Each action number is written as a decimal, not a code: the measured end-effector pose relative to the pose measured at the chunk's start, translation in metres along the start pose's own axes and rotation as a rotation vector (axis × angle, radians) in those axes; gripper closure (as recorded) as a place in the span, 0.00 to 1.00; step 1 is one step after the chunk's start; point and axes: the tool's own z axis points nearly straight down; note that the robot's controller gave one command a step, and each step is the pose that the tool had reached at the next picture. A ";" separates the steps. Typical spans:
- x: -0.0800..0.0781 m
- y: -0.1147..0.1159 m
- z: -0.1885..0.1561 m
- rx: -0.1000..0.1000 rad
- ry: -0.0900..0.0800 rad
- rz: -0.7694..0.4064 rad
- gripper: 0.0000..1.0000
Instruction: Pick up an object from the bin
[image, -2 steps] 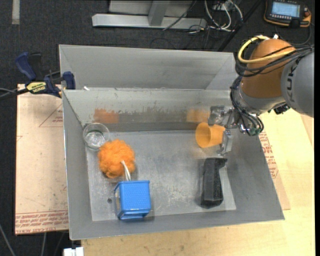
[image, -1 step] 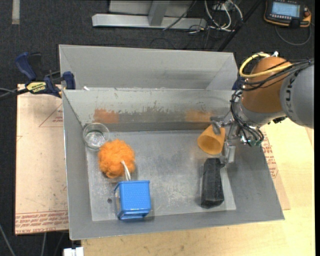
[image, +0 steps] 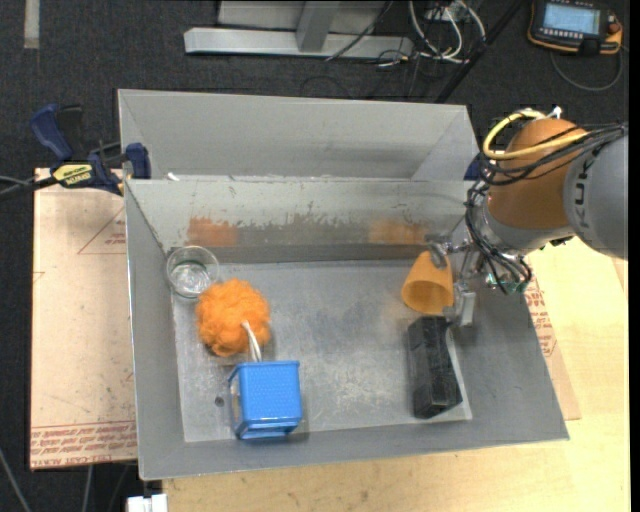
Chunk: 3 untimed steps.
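The gripper (image: 456, 293) hangs at the right side of the bin (image: 330, 325), pressed against an orange cup (image: 426, 285). The cup is tilted, just above a black block (image: 434, 368). That tilt suggests the cup is propped or caught by the gripper rather than lying free. The wrist and its cables cover the cup's right edge, so it cannot be told whether the gripper is open or closed on it. A fluffy orange ball (image: 231, 315), a blue box (image: 268, 398) and a clear glass (image: 192, 271) lie close together on the left.
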 end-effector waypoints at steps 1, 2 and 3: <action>0.008 -0.003 -0.004 0.003 -0.028 -0.144 1.00; 0.008 -0.003 -0.004 0.003 -0.028 -0.145 1.00; 0.002 0.009 -0.010 -0.005 -0.002 -0.149 1.00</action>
